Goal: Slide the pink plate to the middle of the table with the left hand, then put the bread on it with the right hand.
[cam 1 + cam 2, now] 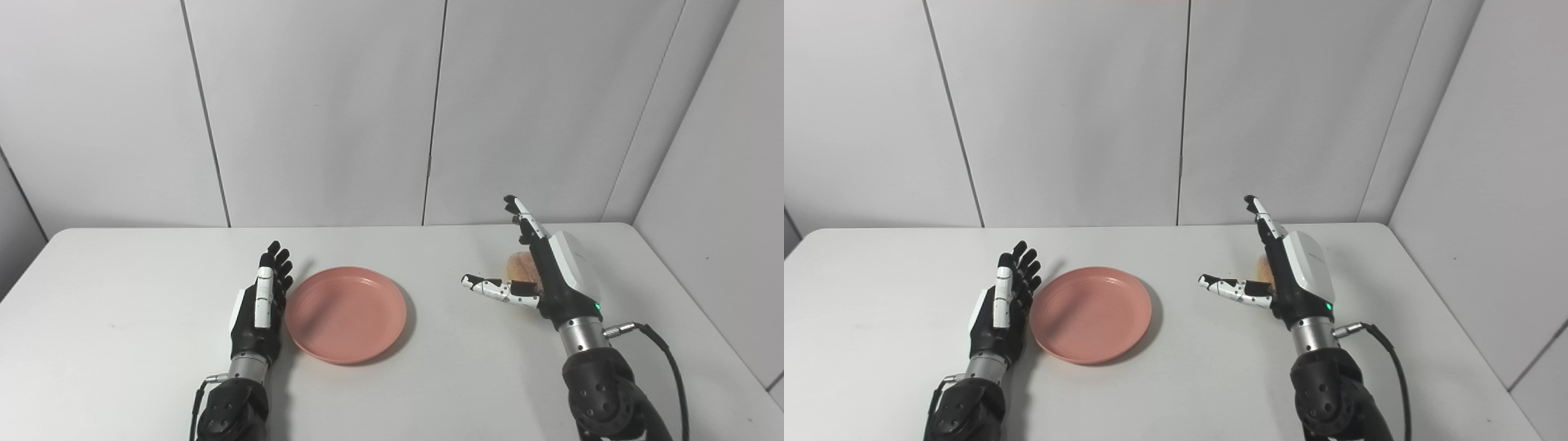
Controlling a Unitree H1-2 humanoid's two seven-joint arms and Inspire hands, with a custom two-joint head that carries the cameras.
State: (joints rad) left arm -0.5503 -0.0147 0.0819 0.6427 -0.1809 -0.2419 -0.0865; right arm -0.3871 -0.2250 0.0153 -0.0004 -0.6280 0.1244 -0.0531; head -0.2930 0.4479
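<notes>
A white table (pixel 122 367) stands against pale wall panels (pixel 318 110). The left robot hand (pixel 260 303) lies released, fingers straight, its edge just beside the pink plate (pixel 346 313) near the table's middle. Farther right, the right robot hand (pixel 539 269) is spread and grasping nothing, palm beside the bread (pixel 519 265), which it partly hides.

I see a flat white rectangular table (pixel 122 343) with rounded corners, and pale grey wall panels (pixel 318 110) with thin vertical seams behind it.
</notes>
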